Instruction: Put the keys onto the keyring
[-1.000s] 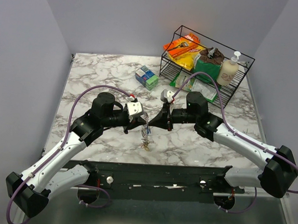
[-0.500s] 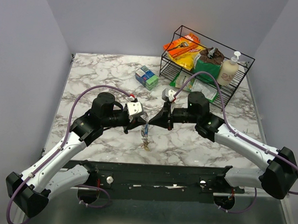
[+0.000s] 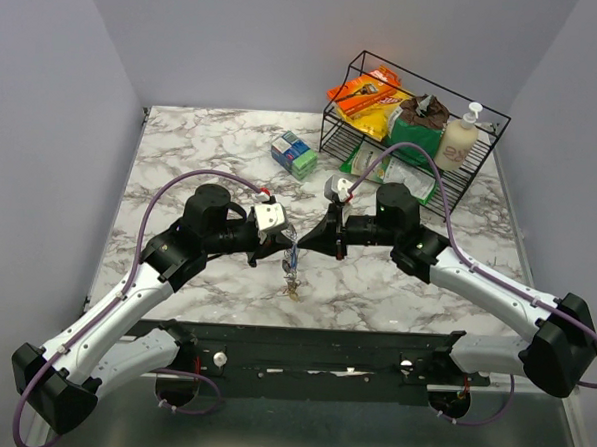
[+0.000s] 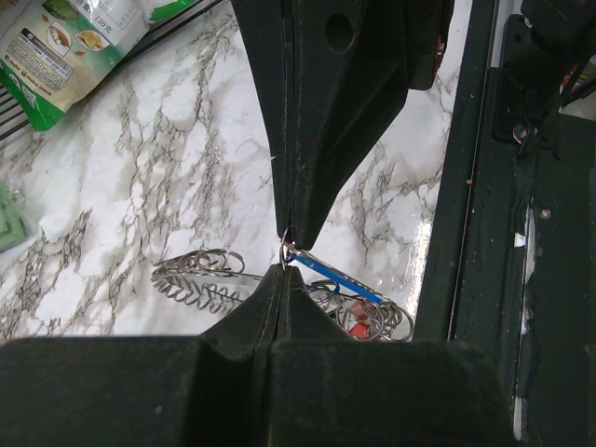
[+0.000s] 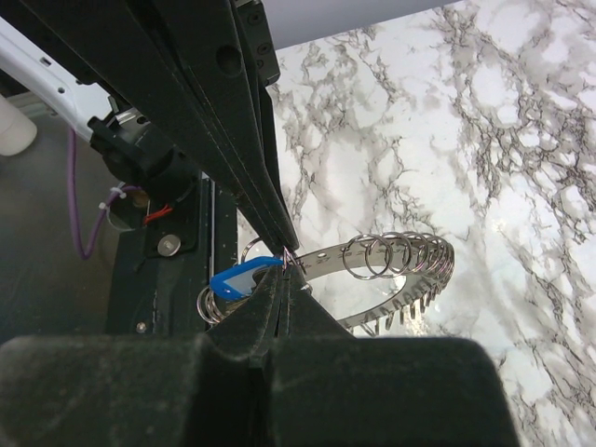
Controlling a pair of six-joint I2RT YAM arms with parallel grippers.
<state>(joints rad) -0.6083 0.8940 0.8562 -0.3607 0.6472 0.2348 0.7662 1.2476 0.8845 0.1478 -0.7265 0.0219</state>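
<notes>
The keyring [image 3: 292,267], a silvery loop strung with coiled rings, hangs above the marble table between my two gripper tips. It shows as a coil [image 4: 200,279] in the left wrist view and as a band with rings [image 5: 400,256] in the right wrist view. My left gripper [image 3: 286,244] [image 4: 282,271] is shut, its tip pinching the keyring's end. Tip to tip with it, my right gripper [image 3: 300,246] [image 5: 284,276] is shut on the small ring of the blue key [image 4: 331,272] [image 5: 237,277]. A red key [image 4: 358,321] and other keys [image 3: 292,288] dangle in a bunch below.
A black wire rack [image 3: 488,143] at the back right holds snack packets and a soap bottle [image 3: 458,140]. A small blue and green box [image 3: 295,153] stands at the back centre. The dark base rail [image 3: 312,349] runs along the near edge.
</notes>
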